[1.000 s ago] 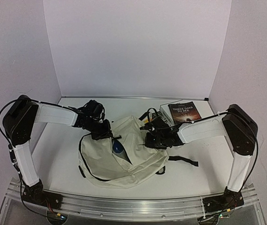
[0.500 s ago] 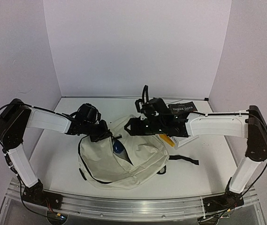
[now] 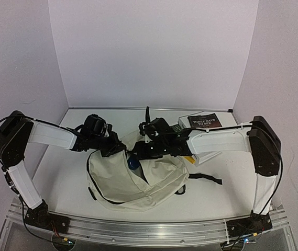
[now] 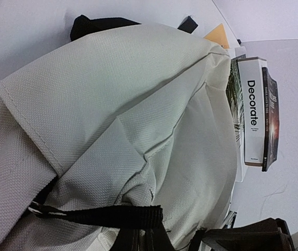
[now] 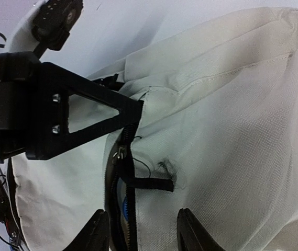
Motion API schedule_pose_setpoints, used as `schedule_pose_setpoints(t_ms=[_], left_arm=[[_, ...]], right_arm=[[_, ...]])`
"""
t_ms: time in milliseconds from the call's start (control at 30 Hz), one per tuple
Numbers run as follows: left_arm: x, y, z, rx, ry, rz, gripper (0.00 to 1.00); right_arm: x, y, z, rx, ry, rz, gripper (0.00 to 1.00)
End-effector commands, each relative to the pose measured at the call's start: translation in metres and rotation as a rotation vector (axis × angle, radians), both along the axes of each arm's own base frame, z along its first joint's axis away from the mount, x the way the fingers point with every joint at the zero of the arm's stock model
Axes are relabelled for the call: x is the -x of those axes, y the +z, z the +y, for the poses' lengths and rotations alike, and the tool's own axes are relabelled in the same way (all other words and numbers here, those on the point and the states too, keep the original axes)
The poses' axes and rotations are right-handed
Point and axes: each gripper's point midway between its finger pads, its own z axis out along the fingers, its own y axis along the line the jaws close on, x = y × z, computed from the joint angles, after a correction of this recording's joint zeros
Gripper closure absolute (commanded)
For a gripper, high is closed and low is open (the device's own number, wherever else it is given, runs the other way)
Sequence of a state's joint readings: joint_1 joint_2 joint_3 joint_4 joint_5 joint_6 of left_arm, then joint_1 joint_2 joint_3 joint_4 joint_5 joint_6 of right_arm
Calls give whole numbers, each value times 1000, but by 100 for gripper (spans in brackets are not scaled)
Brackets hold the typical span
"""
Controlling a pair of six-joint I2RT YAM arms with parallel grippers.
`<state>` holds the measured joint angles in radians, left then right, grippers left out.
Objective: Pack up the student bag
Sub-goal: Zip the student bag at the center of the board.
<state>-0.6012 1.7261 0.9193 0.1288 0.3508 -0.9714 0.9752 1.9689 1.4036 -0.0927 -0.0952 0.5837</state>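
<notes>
Mid-pack at the table: we see the cream bag (image 3: pixel 138 180) slumped btwn the two arms, its mouth directly under the right pincer (image 5: pixel 144 232). That pincer's fingers stand apart w/ nothing clamped, and the zip (image 5: pixel 129 172) and a small black tab (image 5: pixel 150 183) lie in the gap. The left pincer (image 3: pixel 118 150), closed tight on the bag's rim, sits just beyond the right one's fingertips and holds the edge up so the slit gapes. We judge the slit's long axis runs straight out from the right pincer twd the left one, so anything going in must be turned to line up w/ it. A blue item (image 3: pixel 133 164) shows inside, just below the fingertips. The books (image 3: pixel 205 121) lie behind the right pincer, back along its own arm and well apart from the left pincer. The right arm is clearly nearer, so we'd expect it to fetch them.
</notes>
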Motion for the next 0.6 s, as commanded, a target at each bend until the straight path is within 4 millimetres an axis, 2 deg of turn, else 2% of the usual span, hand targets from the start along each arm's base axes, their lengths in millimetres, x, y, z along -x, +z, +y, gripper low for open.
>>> schedule_pose_setpoints(t_ms=[0, 167, 400, 500, 567], left_arm=[[-8, 61, -13, 139, -31, -147, 100], [-8, 62, -13, 137, -34, -145, 100], [-8, 64, -11, 122, -29, -149, 100], [-8, 64, -9, 115, -27, -151, 100], [-8, 63, -8, 112, -24, -151, 100]], right_arm=[[-19, 17, 11, -37, -19, -40, 58], [-25, 12, 17, -33, -10, -42, 62], [-27, 5, 21, -30, 4, -35, 75], [-26, 2, 23, -27, 11, -30, 77], [-25, 1, 25, -31, 22, -28, 83]])
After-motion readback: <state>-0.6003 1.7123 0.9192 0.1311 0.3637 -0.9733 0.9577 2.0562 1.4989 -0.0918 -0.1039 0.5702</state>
